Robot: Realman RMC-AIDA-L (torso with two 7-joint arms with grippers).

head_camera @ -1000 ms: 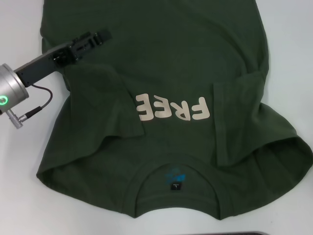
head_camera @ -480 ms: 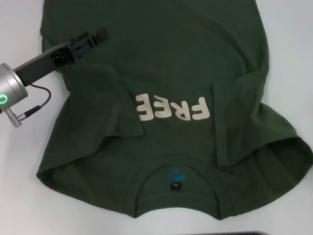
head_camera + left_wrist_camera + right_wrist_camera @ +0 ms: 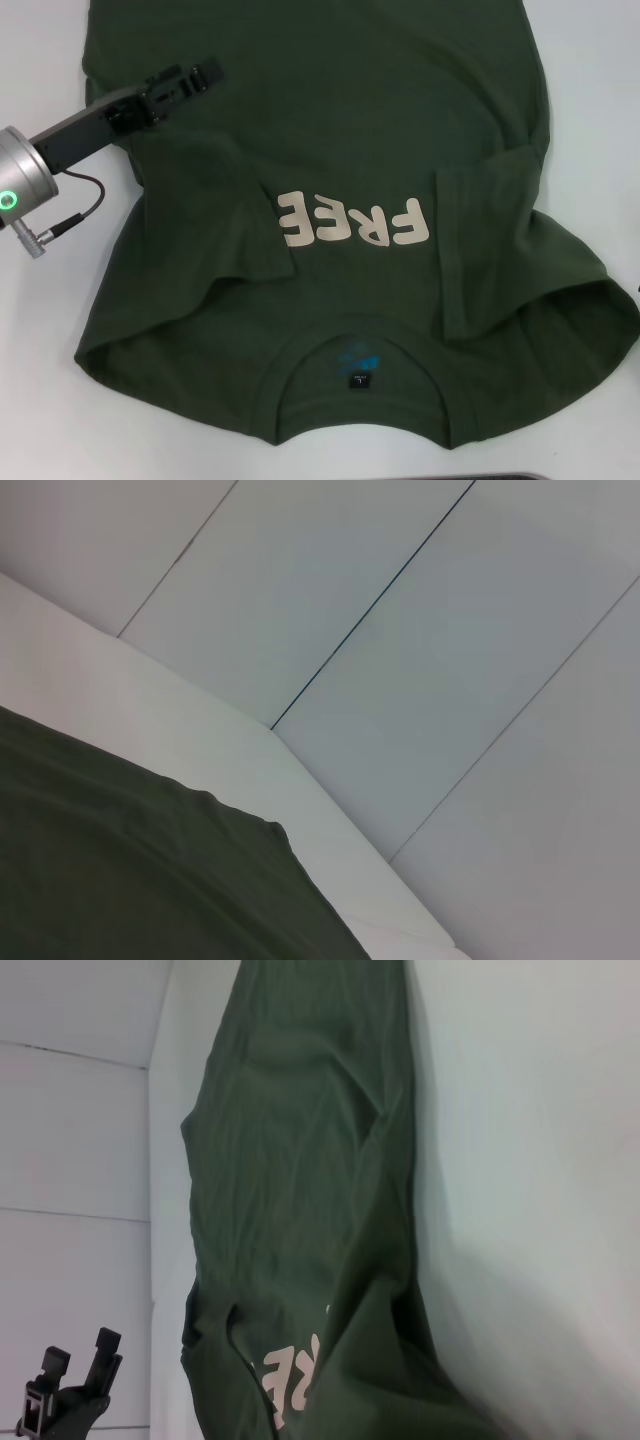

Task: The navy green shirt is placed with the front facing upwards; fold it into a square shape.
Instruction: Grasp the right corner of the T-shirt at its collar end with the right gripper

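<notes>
The navy green shirt [image 3: 340,130] lies front up on the white table, collar [image 3: 300,395] nearest me, with cream "FREE" lettering [image 3: 355,222] and a black neck tag [image 3: 358,380]. Both sleeves are folded inward: one [image 3: 200,220] on the left, one [image 3: 480,240] on the right. My left gripper [image 3: 188,78] hovers over the shirt's far-left part, fingers apart and holding nothing. The right wrist view shows it [image 3: 75,1360] open beside the shirt [image 3: 300,1180]. A shirt edge [image 3: 130,870] shows in the lower left of the left wrist view. My right gripper is out of view.
White table [image 3: 590,100] surrounds the shirt on both sides. A dark strip [image 3: 500,477] shows at the near edge. Pale wall panels [image 3: 400,630] stand behind the table's far edge.
The left gripper has drifted very slightly toward the far side. The shirt has not moved.
</notes>
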